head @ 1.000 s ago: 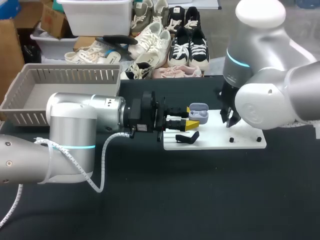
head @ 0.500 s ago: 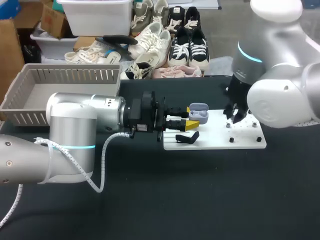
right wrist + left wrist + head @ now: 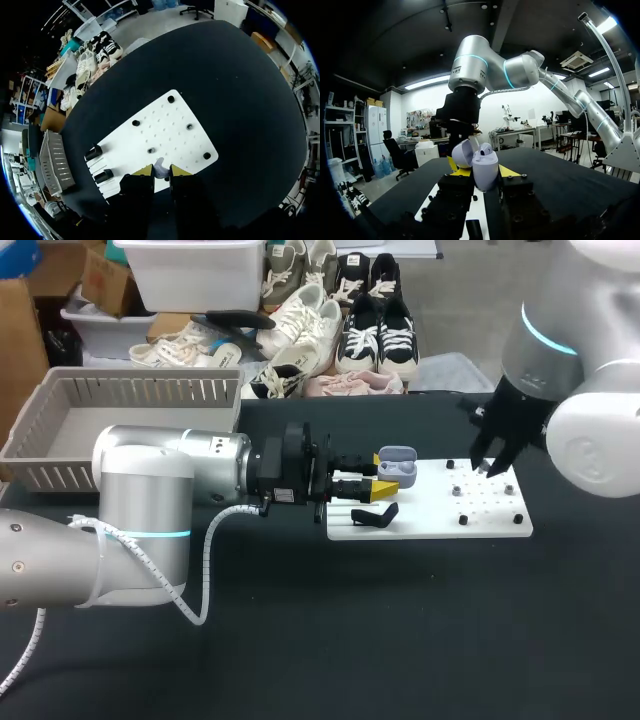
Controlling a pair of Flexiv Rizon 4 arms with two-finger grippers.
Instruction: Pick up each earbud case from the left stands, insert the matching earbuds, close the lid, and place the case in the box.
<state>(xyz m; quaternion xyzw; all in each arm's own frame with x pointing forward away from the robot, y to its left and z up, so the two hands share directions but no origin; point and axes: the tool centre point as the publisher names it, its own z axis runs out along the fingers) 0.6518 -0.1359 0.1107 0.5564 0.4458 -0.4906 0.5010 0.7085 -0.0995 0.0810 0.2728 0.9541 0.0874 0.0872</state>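
**A:** So, how should the earbud go in?

**B:** I'd carry it straight over the open case, line it up with its socket and lower it gently. The left gripper clamps the case level, lid up, at the white board's left edge.

**A:** And the right arm?

**B:** The right gripper hangs above the board's far side, pointing down and pinching the earbud.

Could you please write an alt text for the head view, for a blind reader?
The left claw holds an open lilac earbud case at the left end of a white pegboard on a black table. The right claw hangs above the board's right part; a grey basket stands at far left.
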